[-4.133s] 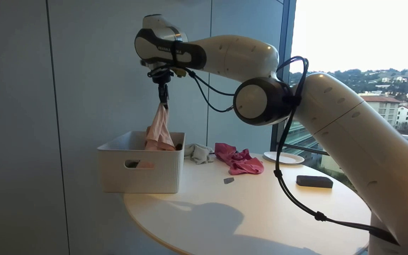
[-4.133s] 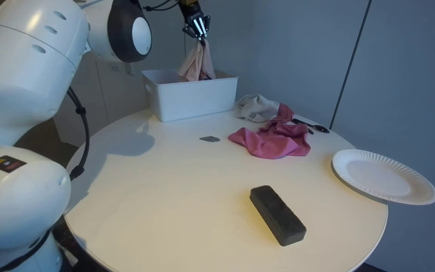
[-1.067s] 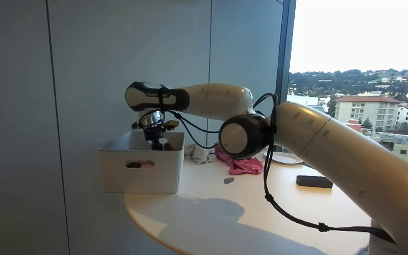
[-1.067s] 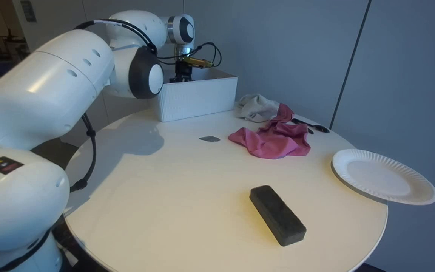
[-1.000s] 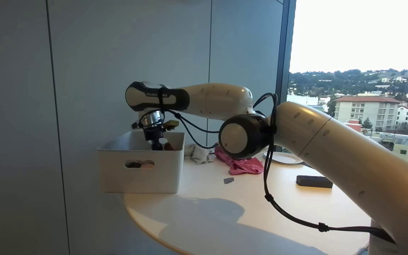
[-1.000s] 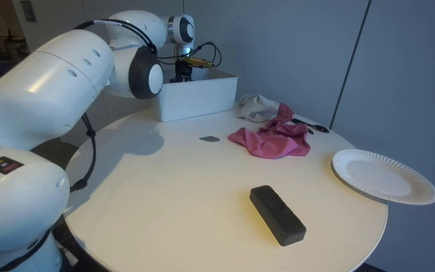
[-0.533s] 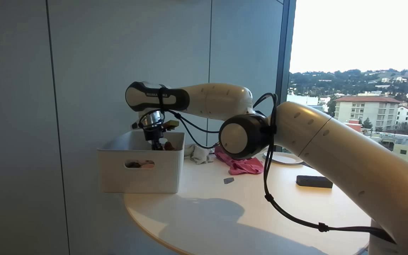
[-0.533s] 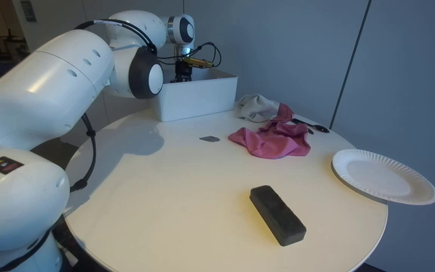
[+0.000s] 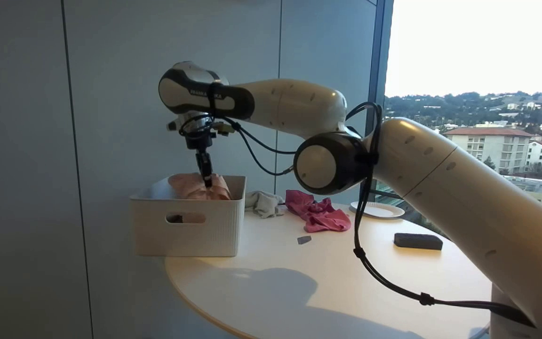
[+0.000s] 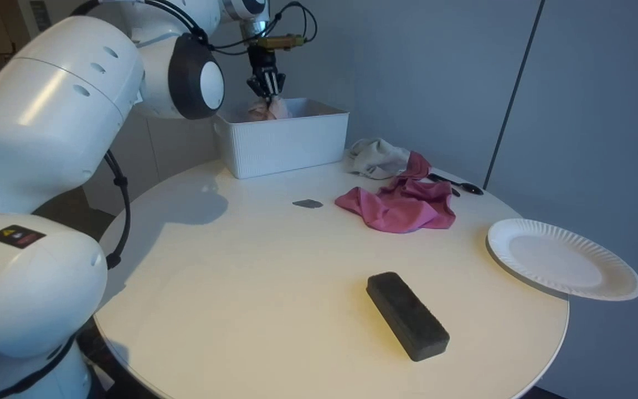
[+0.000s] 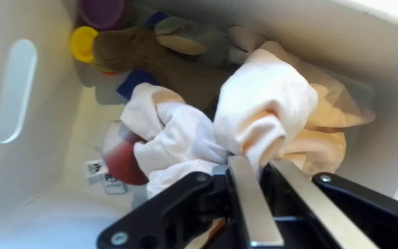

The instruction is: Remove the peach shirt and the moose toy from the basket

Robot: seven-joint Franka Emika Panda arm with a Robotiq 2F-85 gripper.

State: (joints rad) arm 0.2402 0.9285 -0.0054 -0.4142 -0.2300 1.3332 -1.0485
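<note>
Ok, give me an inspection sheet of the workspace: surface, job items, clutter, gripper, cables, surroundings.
Surface: pale round table, partly shaded.
Job items: peach shirt gathered, not yet out of the white basket; brown moose toy lying inside, partly hidden behind the shirt in the wrist view.
Clutter: gray cloth, pink cloth, dark block; paper plate juts past the table edge.
Gripper: closed on the shirt.
Cables: black, tied in places, hanging slack.
Surroundings: gray wall, window.

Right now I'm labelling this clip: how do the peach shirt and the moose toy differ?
The peach shirt is pale and crumpled; the moose toy is brown. The tool pinches the shirt; the toy, partly hidden, looks ungripped. Both are at least partly inside the basket.
</note>
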